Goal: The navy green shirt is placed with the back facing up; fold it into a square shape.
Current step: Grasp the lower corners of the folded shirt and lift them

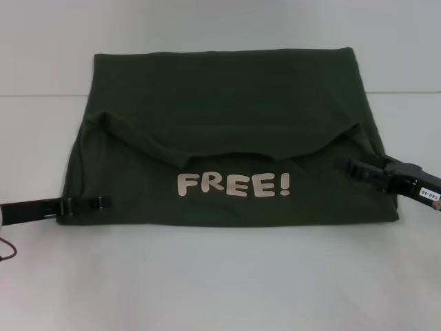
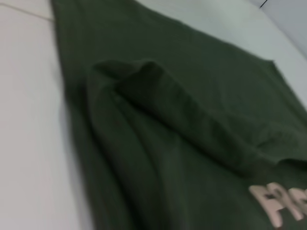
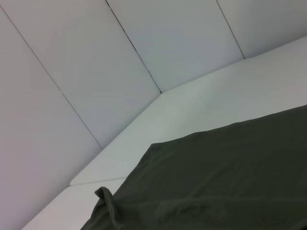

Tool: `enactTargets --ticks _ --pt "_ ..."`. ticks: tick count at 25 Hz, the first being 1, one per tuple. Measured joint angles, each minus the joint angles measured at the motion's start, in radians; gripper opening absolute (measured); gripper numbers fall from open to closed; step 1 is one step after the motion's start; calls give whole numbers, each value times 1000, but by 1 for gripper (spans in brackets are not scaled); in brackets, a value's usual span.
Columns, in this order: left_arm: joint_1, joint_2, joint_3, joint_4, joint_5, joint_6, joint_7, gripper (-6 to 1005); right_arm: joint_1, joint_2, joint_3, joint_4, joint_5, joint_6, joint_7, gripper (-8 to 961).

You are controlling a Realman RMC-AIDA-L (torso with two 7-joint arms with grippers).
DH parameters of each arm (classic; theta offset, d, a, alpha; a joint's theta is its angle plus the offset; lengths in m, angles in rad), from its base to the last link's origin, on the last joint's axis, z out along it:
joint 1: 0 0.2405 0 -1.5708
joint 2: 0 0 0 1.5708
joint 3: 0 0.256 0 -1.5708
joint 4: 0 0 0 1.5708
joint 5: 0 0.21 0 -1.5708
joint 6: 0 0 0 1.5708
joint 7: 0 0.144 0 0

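Observation:
The navy green shirt lies flat on the white table. Its near part is folded over, so the cream "FREE!" lettering faces up. My left gripper lies low at the shirt's near-left edge, its fingers open over the fabric. My right gripper reaches in over the shirt's right edge, level with the lettering. The left wrist view shows bunched folds of the shirt and the start of the lettering. The right wrist view shows the plain far part of the shirt.
The white table extends on every side of the shirt, with a seam line across its far part. Pale wall panels stand behind the table. A thin dark cable hangs by my left arm.

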Motion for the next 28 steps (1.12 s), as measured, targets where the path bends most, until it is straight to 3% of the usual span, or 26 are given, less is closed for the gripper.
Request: enactTargets --ticks 11,13,17,21,25,28 --pt "-4 -3 26 13 26 -19 14 719 -17 -14 6 -4 0 -31 9 926" --pt "-5 -3 36 13 27 -19 14 640 -17 -22 1 -5 -3 -32 18 926" --pt "-8 -3 40 13 25 -17 15 481 -24 -53 -3 -88 -90 -66 164 926" --pt "-13 -2 40 12 25 -12 14 292 -9 -102 -3 -337 -301 -158 542 920" --pt "-17 1 39 12 24 -11 13 120 91 -162 -3 -465 -591 -282 894 909" --pt "-20 1 40 13 24 -11 13 37 175 -170 11 -465 -756 -328 990 901"
